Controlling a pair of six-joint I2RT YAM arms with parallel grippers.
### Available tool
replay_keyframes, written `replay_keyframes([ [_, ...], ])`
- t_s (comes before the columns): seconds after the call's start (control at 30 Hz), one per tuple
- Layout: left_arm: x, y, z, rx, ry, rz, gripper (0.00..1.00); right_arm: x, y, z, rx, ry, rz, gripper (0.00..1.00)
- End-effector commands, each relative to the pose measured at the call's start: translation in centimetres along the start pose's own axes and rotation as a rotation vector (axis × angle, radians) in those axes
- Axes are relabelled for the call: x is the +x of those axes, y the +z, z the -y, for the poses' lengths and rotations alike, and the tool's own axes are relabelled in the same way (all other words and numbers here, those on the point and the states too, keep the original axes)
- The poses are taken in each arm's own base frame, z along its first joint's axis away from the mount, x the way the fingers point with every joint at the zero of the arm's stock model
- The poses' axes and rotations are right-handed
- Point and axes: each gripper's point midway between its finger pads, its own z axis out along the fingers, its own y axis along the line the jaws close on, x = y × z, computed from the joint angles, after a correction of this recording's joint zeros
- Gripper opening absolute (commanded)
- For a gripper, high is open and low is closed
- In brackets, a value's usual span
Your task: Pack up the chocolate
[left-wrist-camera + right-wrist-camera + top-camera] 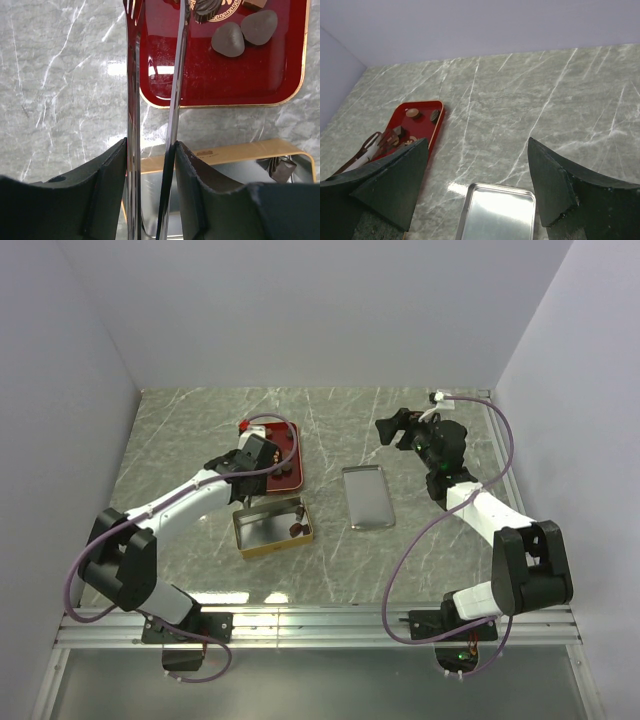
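A grey-green, marble-patterned tabletop with white veins (190, 430) fills the middle of the top view. Three plain, pale lavender walls close it in: a back wall (320, 310) across the top of the frame, and a left wall (50, 420) and a right wall (590, 380) slanting down the sides. A ribbed silver metal rail (320, 620) runs along the lower edge of the tabletop, with a flat grey surface (330, 685) below it. Soft white patches of reflected light (212, 597) lie on the tabletop just above the rail, left of centre.

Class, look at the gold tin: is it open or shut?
Open. The gold tin shows its bare inside with chocolate in it; the silver lid lies apart from it.
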Motion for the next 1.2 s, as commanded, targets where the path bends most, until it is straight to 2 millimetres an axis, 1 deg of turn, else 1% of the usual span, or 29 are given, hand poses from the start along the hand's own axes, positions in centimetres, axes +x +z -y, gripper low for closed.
replay_keyframes([
  [0.0,-1.5,0.3,0.1,-0.004,-0.007,0.049,0.47,-2.4,0.7,-0.5,-0.018,-0.019,0.054,0.87],
  [0.2,-1.9,0.9,0.3,0.0,0.005,0.05,0.45,-2.2,0.9,-0.5,-0.018,-0.018,0.047,0.87],
  [0.43,-1.6,0.7,0.2,-0.001,0.014,0.035,0.35,-2.2,0.9,-0.4,-0.016,-0.017,0.047,0.87],
  [0.53,-1.7,0.2,-0.1,-0.004,0.011,0.037,0.33,-2.1,0.9,-0.4,-0.018,-0.017,0.043,0.87],
  [0.73,-2.0,-1.3,0.0,0.043,0.01,0.048,0.32,-2.2,0.9,-0.6,-0.023,-0.016,0.046,0.87],
  [0.9,-2.3,-3.2,0.3,0.062,0.02,0.064,0.31,-2.2,0.9,-0.6,-0.024,-0.014,0.044,0.87],
  [0.97,-2.3,-4.0,0.7,0.069,0.026,0.067,0.31,-2.2,0.9,-0.6,-0.024,-0.013,0.044,0.87],
  [1.17,-1.5,-5.6,0.6,0.084,0.032,0.063,0.31,-2.1,0.8,-0.7,-0.031,-0.009,0.042,0.87],
])
